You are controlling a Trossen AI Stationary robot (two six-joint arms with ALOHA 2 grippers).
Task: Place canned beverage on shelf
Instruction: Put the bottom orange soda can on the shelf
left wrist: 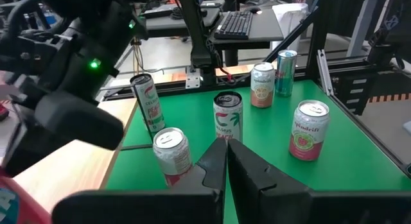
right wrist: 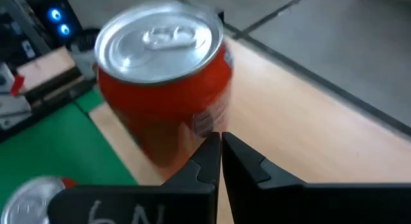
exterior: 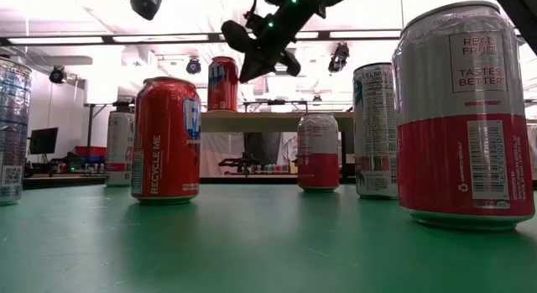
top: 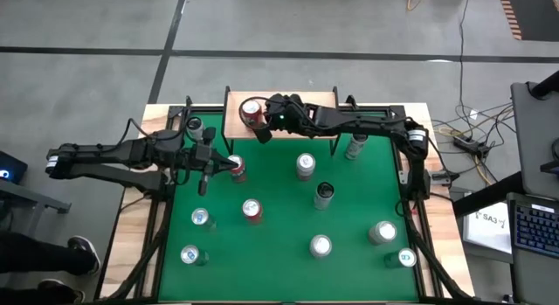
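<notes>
Red can stands upright on the shelf, left end of the wood top, at the table's far edge. We see our right gripper just beside it at the shelf's front edge, fingers pressed together, holding nothing; its wrist view shows the can just beyond the clenched tips. Our left gripper hangs over the green table near another red can, fingers also clenched, empty. Other cans are scattered across the table.
</notes>
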